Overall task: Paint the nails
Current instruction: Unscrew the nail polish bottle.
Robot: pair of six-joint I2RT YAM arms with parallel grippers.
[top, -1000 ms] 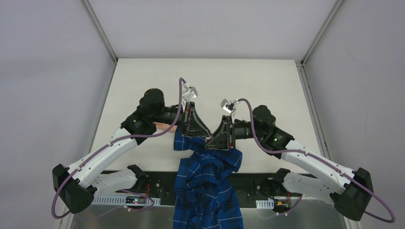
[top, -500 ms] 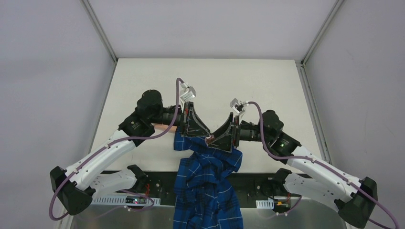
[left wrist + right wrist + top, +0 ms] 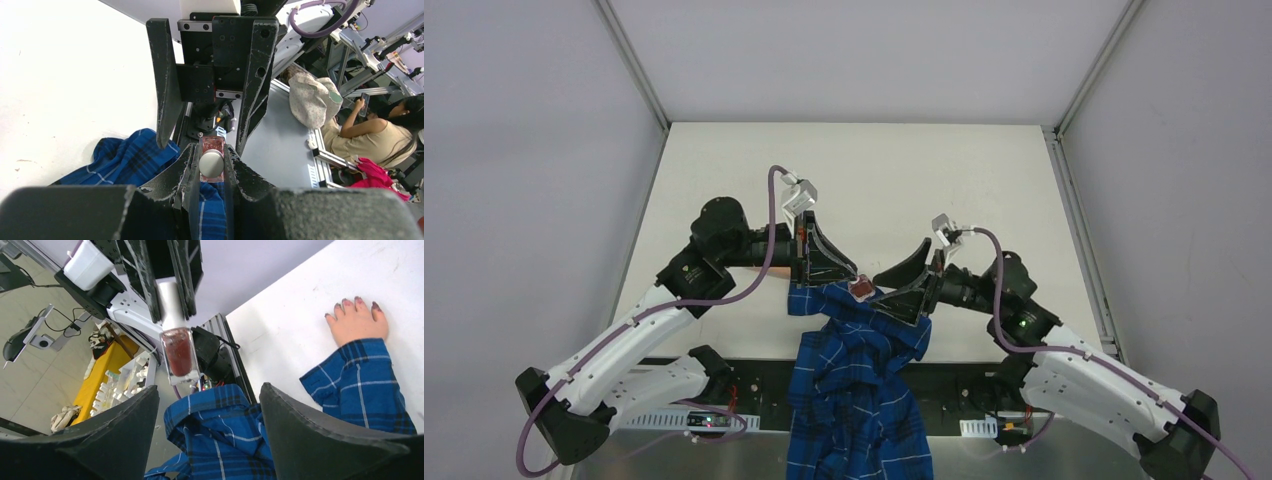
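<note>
A small polish bottle (image 3: 212,163) with a white cap and dark red contents is clamped between my left gripper's (image 3: 212,150) fingers. It hangs high above the blue plaid sleeve (image 3: 854,360). My right gripper (image 3: 210,425) stands open, a short way back from the bottle (image 3: 178,352), with nothing between its fingers. The pale hand (image 3: 357,322) lies flat on the white table, and its dark reddish-purple nails (image 3: 345,304) show in the right wrist view. In the top view my left arm covers the hand.
The plaid shirt (image 3: 225,435) bunches over the table's near edge (image 3: 754,360) between the two arm bases. White tabletop (image 3: 924,170) stretches beyond both grippers. Grey walls stand left, right and behind.
My right gripper has opened and drawn back to the right, away from the bottle. My left gripper has turned slightly, keeping its hold on the bottle.
</note>
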